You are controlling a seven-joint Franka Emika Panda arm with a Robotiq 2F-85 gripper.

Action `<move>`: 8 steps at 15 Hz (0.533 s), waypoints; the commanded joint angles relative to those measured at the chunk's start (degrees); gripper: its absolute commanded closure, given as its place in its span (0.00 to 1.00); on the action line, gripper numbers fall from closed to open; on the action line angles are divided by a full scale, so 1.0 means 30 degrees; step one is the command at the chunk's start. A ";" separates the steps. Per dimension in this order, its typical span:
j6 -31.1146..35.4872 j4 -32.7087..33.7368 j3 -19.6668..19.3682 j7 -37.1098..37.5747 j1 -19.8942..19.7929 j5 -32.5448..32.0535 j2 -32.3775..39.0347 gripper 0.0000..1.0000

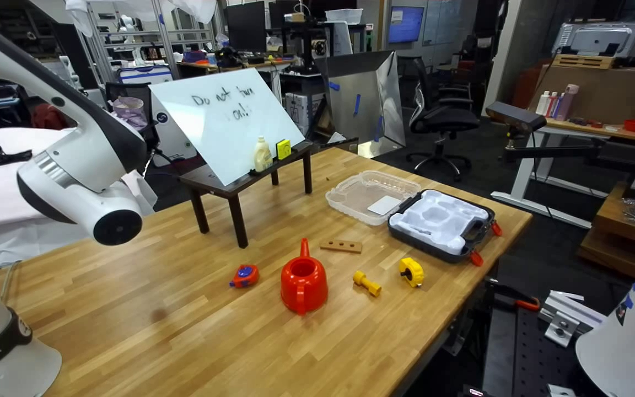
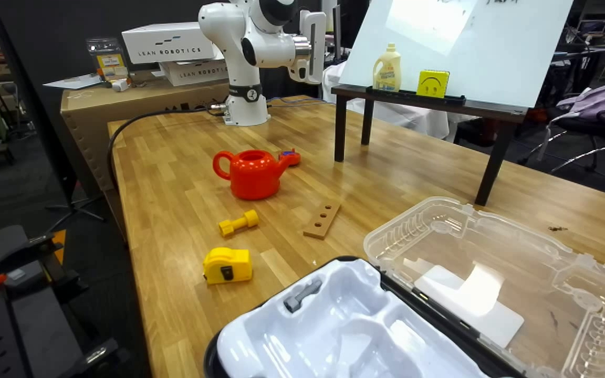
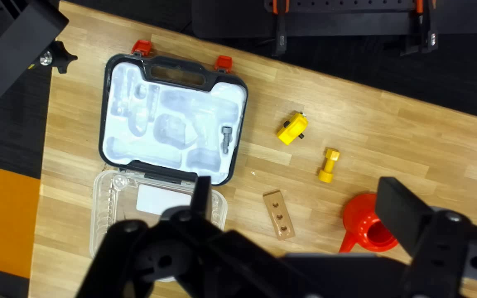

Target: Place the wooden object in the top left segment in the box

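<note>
Through my wrist view I have the claw (image 3: 296,196) along the six o'clock side, its fingers spread wide apart; between them in this view, and touching neither, I see the wooden object (image 3: 278,211) lying flat on the counter (image 3: 400,132), its length running from just past eleven to just past five, three round holes in a row along it; between ten and eleven o'clock from it sits the box (image 3: 172,128), dark-rimmed and pale inside, with red latches (image 3: 141,48) near its eleven and one; a grey bolt (image 3: 226,138) lies in the box towards its four o'clock; a clear lid (image 3: 124,207) touches the box's six o'clock edge, a flat white rectangle (image 3: 162,199) showing on it; from the wooden object I find a yellow tape measure (image 3: 293,129) at twelve, a yellow bolt (image 3: 328,167) between one and two, and the red can (image 3: 358,211) at three, part of it hidden from me behind a finger; in an exterior view a small red piece (image 1: 245,275) with a blue disc lies near the can at its nine o'clock; there too a whiteboard (image 1: 226,121) with handwriting leans between ten and eleven from the wooden object, a cream bottle (image 1: 263,155) and a yellow block (image 1: 283,149) standing at its foot
</note>
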 commanded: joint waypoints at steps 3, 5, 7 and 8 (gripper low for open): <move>0.0785 0.0609 -0.0089 -0.0307 0.0365 0.0405 0.1048 0.00; 0.1326 0.0819 -0.0018 -0.0479 0.0746 0.0854 0.1514 0.00; 0.1895 0.1154 0.0113 -0.0490 0.1196 0.1648 0.2127 0.00; 0.2263 0.1243 0.0213 -0.0517 0.1368 0.1966 0.2384 0.00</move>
